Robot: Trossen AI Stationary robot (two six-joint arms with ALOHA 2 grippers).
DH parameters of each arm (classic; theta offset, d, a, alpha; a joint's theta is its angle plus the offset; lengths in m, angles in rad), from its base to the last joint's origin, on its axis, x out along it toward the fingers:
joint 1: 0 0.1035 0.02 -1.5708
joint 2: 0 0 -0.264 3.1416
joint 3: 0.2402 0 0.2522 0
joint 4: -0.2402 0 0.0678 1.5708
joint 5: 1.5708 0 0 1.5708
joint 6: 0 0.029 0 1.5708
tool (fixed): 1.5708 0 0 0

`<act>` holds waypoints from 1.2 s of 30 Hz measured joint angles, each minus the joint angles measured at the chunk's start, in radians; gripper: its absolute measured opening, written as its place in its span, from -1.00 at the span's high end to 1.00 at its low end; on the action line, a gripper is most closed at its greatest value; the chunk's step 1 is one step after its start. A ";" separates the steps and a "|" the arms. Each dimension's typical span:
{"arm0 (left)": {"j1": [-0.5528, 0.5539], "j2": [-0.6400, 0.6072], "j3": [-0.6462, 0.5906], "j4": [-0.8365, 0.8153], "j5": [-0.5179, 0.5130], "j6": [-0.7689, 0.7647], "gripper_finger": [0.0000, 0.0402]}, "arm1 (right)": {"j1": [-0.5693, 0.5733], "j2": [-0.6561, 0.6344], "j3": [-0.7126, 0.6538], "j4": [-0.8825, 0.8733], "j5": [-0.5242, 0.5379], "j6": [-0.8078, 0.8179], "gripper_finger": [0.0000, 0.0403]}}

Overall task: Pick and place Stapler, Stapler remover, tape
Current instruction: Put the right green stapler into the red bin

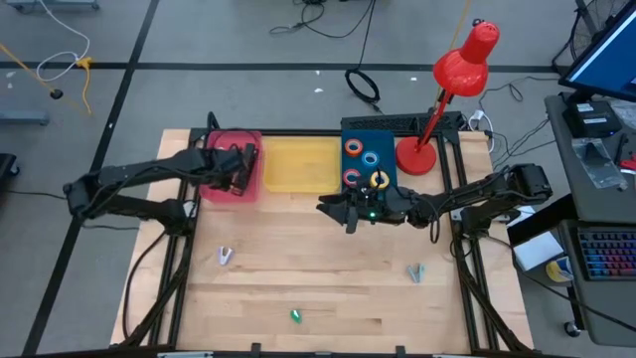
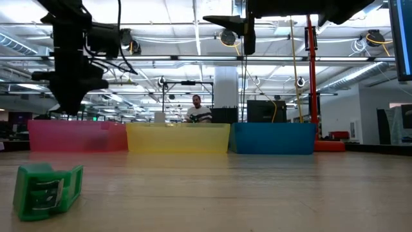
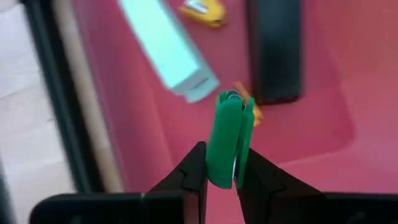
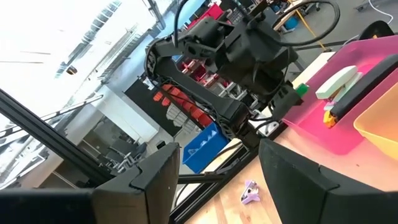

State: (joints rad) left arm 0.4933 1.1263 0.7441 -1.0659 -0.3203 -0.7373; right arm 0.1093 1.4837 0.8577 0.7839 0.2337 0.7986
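My left gripper (image 3: 219,167) hangs over the pink bin (image 1: 214,184) at the table's far left, shut on a green stapler remover (image 3: 227,134). In that bin lie a pale stapler (image 3: 165,46), a black stapler (image 3: 275,50) and small yellow and orange pieces. My right gripper (image 1: 333,209) is open and held above the table in front of the blue bin (image 1: 388,134). That bin holds the orange-red (image 1: 354,147), blue (image 1: 371,157), red (image 1: 352,177) and yellow (image 1: 379,180) tape rolls. Stapler removers lie on the table: one lilac (image 1: 226,257), one grey (image 1: 415,270), one green (image 1: 295,316). My left gripper pinches the green stapler remover between its two fingers by its near end (image 3: 219,177). The fingers come from above, pointing down into the pink bin. The remover sticks out past the fingertips along their line, lifted clear of the bin's floor.
A yellow bin (image 1: 298,164) stands between the pink and blue ones. A red desk lamp (image 1: 452,80) stands at the far right corner. A desk with a keyboard and a monitor is right of the table. The wooden top (image 1: 328,288) has open room near its front.
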 joint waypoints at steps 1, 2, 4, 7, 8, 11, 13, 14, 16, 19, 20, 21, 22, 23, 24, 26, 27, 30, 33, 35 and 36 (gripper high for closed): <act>0.019 0.000 0.000 -0.011 -0.001 0.008 0.72 | 0.000 0.000 0.000 -0.002 0.000 0.000 -0.06; 0.036 0.002 0.000 -0.019 -0.003 0.016 0.72 | 0.000 0.000 0.000 -0.002 0.000 0.000 -0.06; 0.071 0.007 -0.001 -0.034 -0.012 0.040 0.72 | 0.000 0.000 0.000 -0.001 0.000 0.000 -0.07; 0.111 0.017 -0.015 -0.037 -0.021 0.072 0.72 | 0.000 0.000 0.000 -0.002 0.000 0.000 -0.07; 0.122 0.020 -0.025 -0.037 -0.015 0.079 0.72 | 0.000 0.000 0.000 -0.002 0.000 0.000 -0.06; 0.139 0.028 -0.054 -0.036 0.011 0.081 0.72 | 0.000 0.000 0.000 -0.005 0.000 0.000 -0.06; 0.141 0.033 -0.077 -0.034 0.012 0.080 0.72 | 0.000 0.000 0.000 -0.004 0.001 0.000 -0.06; 0.141 0.031 -0.085 -0.032 0.012 0.073 0.72 | 0.000 0.000 0.000 -0.004 0.001 0.000 -0.06; 0.141 0.032 -0.100 -0.031 0.012 0.060 0.72 | 0.000 0.000 0.000 -0.004 0.001 0.000 -0.07; 0.141 0.031 -0.108 -0.030 0.012 0.054 0.70 | -0.003 0.000 0.000 -0.004 0.001 0.000 -0.07; 0.141 0.032 -0.111 -0.027 0.012 0.054 0.68 | -0.004 0.000 0.000 -0.004 0.001 0.000 -0.06; 0.141 0.032 -0.113 -0.025 0.012 0.054 0.67 | -0.005 0.000 0.000 -0.004 0.001 0.000 -0.06; 0.141 0.032 -0.114 -0.023 0.013 0.054 0.66 | -0.005 0.000 0.000 -0.004 0.001 -0.001 -0.06; 0.141 0.032 -0.114 -0.023 0.013 0.053 0.64 | -0.005 0.000 0.000 -0.004 0.001 -0.003 -0.06; 0.141 0.032 -0.115 -0.023 0.013 0.053 0.63 | -0.005 0.000 0.000 -0.004 0.002 -0.004 -0.06; 0.141 0.032 -0.115 -0.020 0.013 0.053 0.62 | -0.005 0.000 0.000 -0.003 0.002 -0.005 -0.06; 0.141 0.032 -0.115 -0.018 0.013 0.053 0.62 | -0.005 0.000 0.000 -0.003 0.002 -0.005 -0.06; 0.141 0.032 -0.115 -0.004 0.033 0.056 0.60 | -0.005 0.000 0.000 -0.003 0.001 -0.006 -0.06; 0.141 0.032 -0.115 0.020 0.055 0.069 0.60 | -0.005 0.000 0.000 -0.003 0.001 -0.006 -0.05; 0.141 0.032 -0.115 0.029 0.059 0.075 0.59 | -0.005 0.000 0.000 -0.003 0.001 -0.006 -0.05; 0.141 0.032 -0.115 0.028 0.059 0.076 0.59 | -0.005 0.000 0.000 -0.003 0.001 -0.006 -0.05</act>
State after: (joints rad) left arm 0.6346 1.1584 0.6292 -1.0375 -0.2611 -0.6614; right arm 0.1043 1.4837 0.8581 0.7810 0.2348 0.7921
